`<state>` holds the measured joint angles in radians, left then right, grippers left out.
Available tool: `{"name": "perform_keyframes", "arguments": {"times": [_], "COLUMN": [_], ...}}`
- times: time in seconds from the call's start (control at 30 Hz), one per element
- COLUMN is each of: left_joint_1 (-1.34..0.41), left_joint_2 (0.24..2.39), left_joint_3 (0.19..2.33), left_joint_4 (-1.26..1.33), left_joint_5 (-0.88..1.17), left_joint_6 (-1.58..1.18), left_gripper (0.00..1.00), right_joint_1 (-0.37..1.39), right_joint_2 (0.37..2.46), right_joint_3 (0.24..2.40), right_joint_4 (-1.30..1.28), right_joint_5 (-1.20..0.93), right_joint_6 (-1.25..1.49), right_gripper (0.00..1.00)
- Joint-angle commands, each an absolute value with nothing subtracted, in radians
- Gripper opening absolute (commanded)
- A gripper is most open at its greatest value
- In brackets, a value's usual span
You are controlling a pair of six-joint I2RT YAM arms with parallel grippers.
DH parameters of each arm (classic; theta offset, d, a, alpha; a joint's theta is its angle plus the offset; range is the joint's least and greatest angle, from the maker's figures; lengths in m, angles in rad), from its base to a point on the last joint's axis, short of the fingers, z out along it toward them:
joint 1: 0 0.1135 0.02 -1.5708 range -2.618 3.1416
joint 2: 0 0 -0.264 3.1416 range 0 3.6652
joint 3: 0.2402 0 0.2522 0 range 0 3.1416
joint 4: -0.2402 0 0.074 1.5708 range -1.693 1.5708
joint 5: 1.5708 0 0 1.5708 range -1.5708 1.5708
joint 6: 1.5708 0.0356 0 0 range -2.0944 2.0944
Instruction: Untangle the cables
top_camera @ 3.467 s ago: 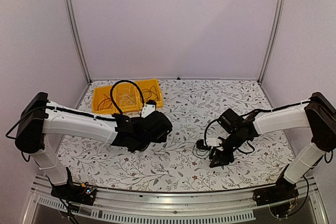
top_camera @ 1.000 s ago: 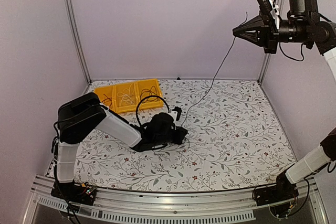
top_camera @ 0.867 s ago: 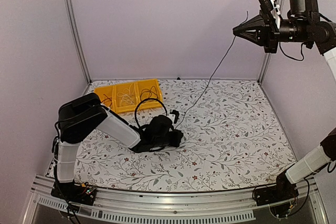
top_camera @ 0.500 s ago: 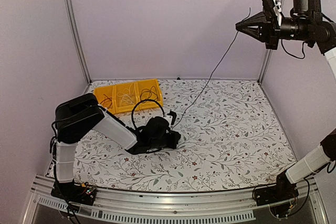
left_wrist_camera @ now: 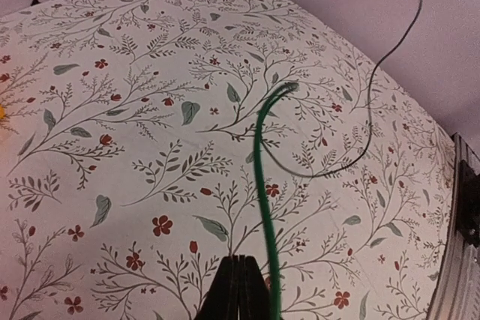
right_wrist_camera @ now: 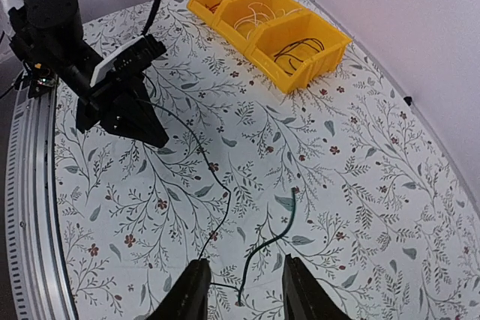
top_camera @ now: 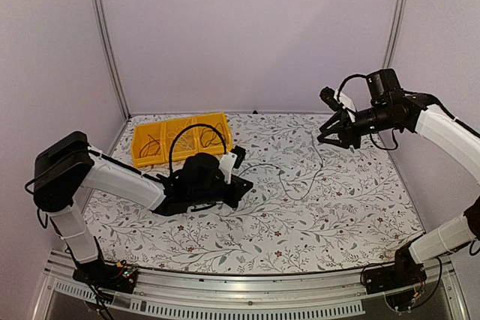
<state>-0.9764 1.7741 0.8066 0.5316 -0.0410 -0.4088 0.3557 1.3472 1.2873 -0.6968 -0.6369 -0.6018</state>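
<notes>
- The cables [top_camera: 300,197] are being shown on the flowered table [top_camera: 352,207], in the ground between the two arms. A thin black cable [left_wrist_camera: 352,159] is being seen in a loose curve on the cloth, then rising toward the raised right arm.
- A green cable [left_wrist_camera: 260,185] is being grasped by the left gripper [left_wrist_camera: 240,290], whose fingers are being pressed tight together. It is being arched up and forward from them, and its far end is blurred.
- The left gripper is being held low over the table, just in front of the yellow tray [top_camera: 150,155].
- The right gripper [right_wrist_camera: 240,297] is being held above the table with its fingers spread apart and nothing clamped between them. A green stretch and the thin black one are being seen beneath the gap. Whether either is touching a finger cannot be told.
- More wires are being shown in the tray's three compartments at the far left: dark in the outer two, whitish in the middle. The tray is being shown well apart from the loose curve.
- Part of the tray is being hidden in the top view by a thick black arm loop [top_camera: 196,125].
</notes>
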Motion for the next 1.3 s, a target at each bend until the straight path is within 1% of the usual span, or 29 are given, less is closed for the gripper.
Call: {"name": "perform_keyframes", "arguments": {"times": [0.0, 0.07, 0.13, 0.4, 0.47, 0.5, 0.57, 0.7, 0.9, 1.03, 1.07, 1.17, 1.27], "left_joint_1": [-0.969, -0.968, -0.969, -0.969, -0.968, -0.970, -0.969, -0.968, -0.969, -0.969, -0.968, -0.968, -0.968], "left_joint_2": [1.719, 1.703, 1.691, 1.684, 1.684, 1.686, 1.686, 1.689, 1.697, 1.697, 1.697, 1.697, 1.699], "left_joint_3": [0.805, 0.813, 0.826, 0.871, 0.871, 0.871, 0.868, 0.852, 0.849, 0.845, 0.845, 0.842, 0.831], "left_joint_4": [0.431, 0.418, 0.403, 0.365, 0.367, 0.367, 0.369, 0.397, 0.415, 0.425, 0.425, 0.427, 0.440], "left_joint_5": [-0.016, -0.015, -0.016, -0.010, -0.008, -0.010, -0.013, -0.008, -0.008, -0.008, -0.008, -0.008, -0.008], "left_joint_6": [-0.321, -0.302, -0.284, -0.275, -0.289, -0.296, -0.311, -0.350, -0.383, -0.395, -0.398, -0.405, -0.416], "left_gripper": [0.00, 0.00, 0.00, 0.00, 0.00, 0.00, 0.00, 0.00, 0.00, 0.00, 0.00, 0.00, 0.00], "right_joint_1": [0.355, 0.358, 0.372, 0.517, 0.528, 0.531, 0.535, 0.566, 0.639, 0.649, 0.650, 0.649, 0.649], "right_joint_2": [1.354, 1.357, 1.352, 1.437, 1.473, 1.497, 1.524, 1.570, 1.717, 1.783, 1.806, 1.833, 1.824], "right_joint_3": [1.241, 1.231, 1.220, 1.132, 1.117, 1.107, 1.089, 1.062, 1.109, 1.115, 1.123, 1.131, 1.127], "right_joint_4": [-0.686, -0.702, -0.702, -0.639, -0.569, -0.517, -0.458, -0.345, -0.305, -0.254, -0.254, -0.242, -0.222], "right_joint_5": [-0.655, -0.683, -0.690, -0.670, -0.637, -0.592, -0.587, -0.614, -0.632, -0.641, -0.643, -0.653, -0.697], "right_joint_6": [-0.624, -0.639, -0.651, -0.647, -0.608, -0.562, -0.499, -0.455, -0.409, -0.357, -0.351, -0.339, -0.334], "right_gripper": [0.52, 0.60, 0.66, 0.70, 0.73, 0.74, 0.74, 0.74, 0.74, 0.73, 0.71, 0.59, 0.54]}}
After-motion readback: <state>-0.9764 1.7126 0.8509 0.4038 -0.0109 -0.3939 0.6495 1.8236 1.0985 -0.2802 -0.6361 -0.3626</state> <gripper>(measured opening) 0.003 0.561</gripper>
